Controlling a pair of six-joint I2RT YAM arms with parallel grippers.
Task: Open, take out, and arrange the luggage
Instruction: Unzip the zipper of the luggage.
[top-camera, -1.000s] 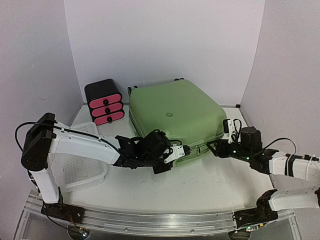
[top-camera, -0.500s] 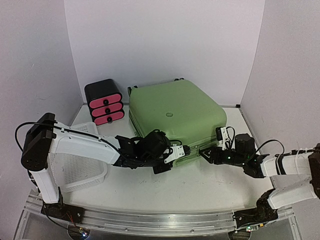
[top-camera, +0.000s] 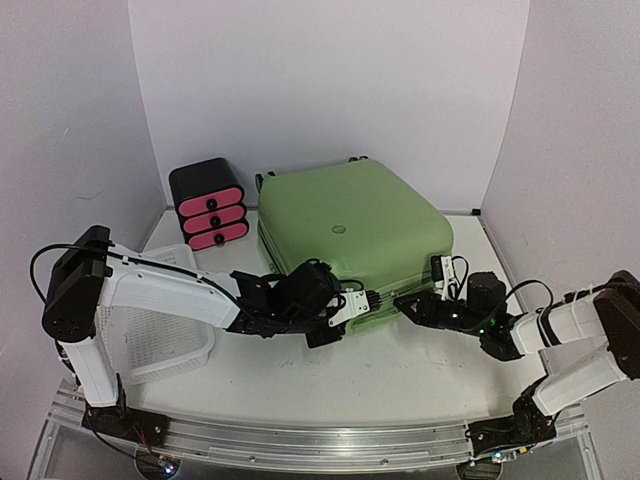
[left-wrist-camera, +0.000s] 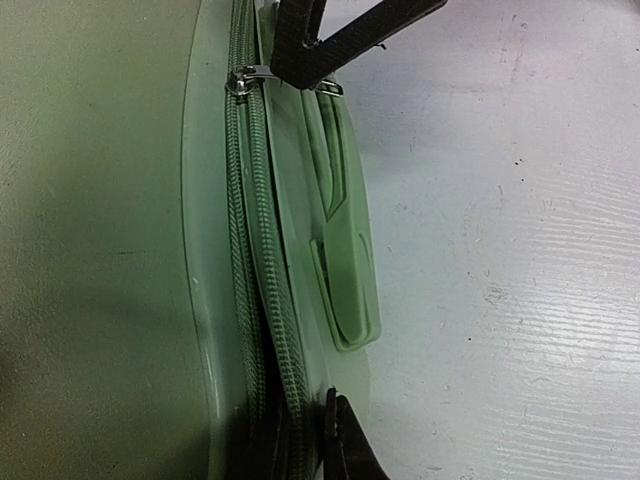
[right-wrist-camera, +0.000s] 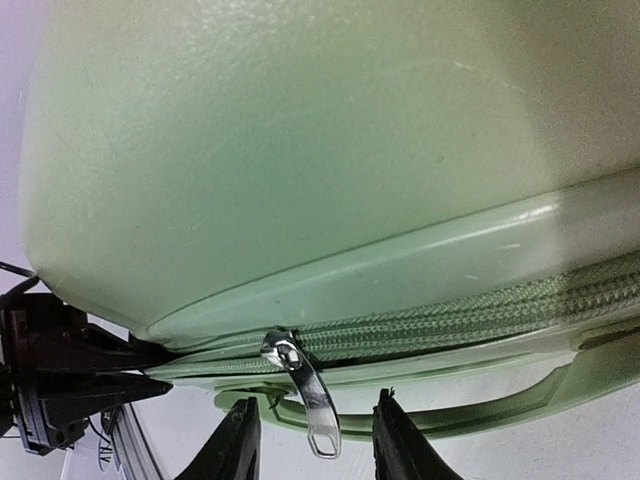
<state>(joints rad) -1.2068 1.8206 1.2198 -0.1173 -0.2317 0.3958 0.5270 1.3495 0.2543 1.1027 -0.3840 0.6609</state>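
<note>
The light-green luggage (top-camera: 345, 225) lies flat and closed at the back middle of the table. My left gripper (top-camera: 372, 299) is at its front side, shut, with its tips (left-wrist-camera: 334, 425) against the zipper seam beside the green handle (left-wrist-camera: 345, 270). The seam gapes dark there. My right gripper (top-camera: 403, 303) is just to the right of it, open. In the right wrist view a silver zipper pull (right-wrist-camera: 308, 395) hangs between its two fingers (right-wrist-camera: 240, 445), untouched. The left wrist view shows that pull (left-wrist-camera: 245, 80) with the right fingers (left-wrist-camera: 300, 45) over it.
A small black drawer box with pink fronts (top-camera: 207, 205) stands left of the luggage. A white perforated basket (top-camera: 150, 320) sits at the front left under my left arm. White walls close in the back and both sides.
My right gripper has moved left along the luggage's front side, ending close to the left gripper with the zipper pull between its fingers. The left arm has not moved.
</note>
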